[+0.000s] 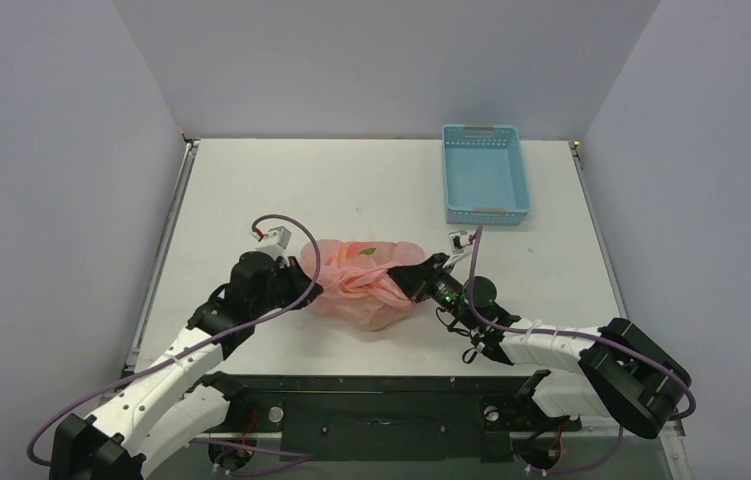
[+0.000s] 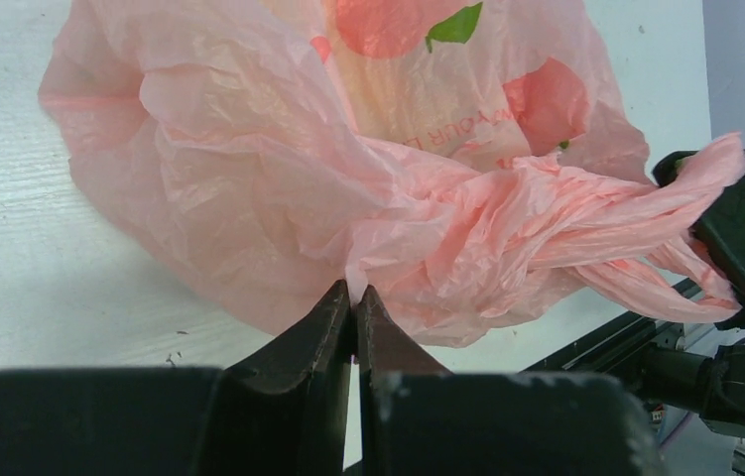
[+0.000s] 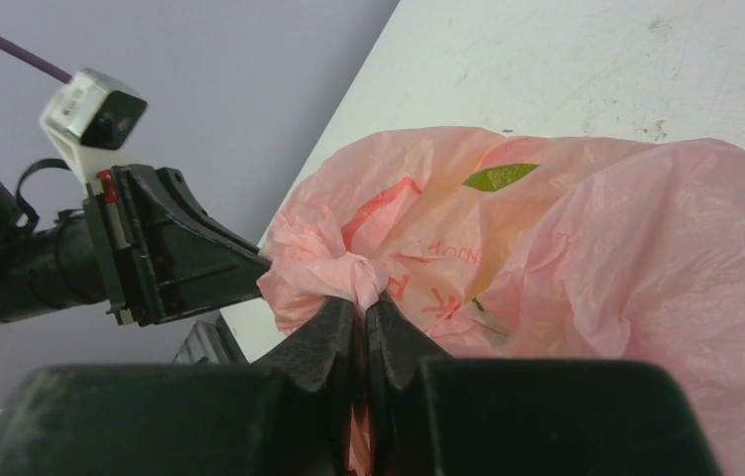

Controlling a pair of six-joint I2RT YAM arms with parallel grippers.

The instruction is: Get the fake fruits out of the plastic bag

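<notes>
Opening the plastic bag (image 1: 366, 290) looks like the step in hand. No fruits lie loose on the tabletop (image 1: 351, 180), so whatever the bag holds is hidden behind the crinkled pink film. Only printed fruit marks show through.

- Bag: sits mid-tabletop between the two arms, slumped, with its neck twisted into a rope toward the right arm.
- Left gripper (image 2: 353, 295): jaws all but closed, with the tips meeting on a fold at the bag's near lower edge. It appears to pinch a little film, though the hold looks thin.
- Right gripper (image 3: 360, 302): jaws pressed together on the bunched knot of film at the neck, and pink plastic runs down between them.
- Blue basket (image 1: 486, 175): well apart from the bag, at the far right.

Judgement on the next move: the mouth needs spreading. One gripper should anchor the body while the other draws the twisted neck loose and apart. Pull slowly, because thin film may slip from the left pinch or tear.
</notes>
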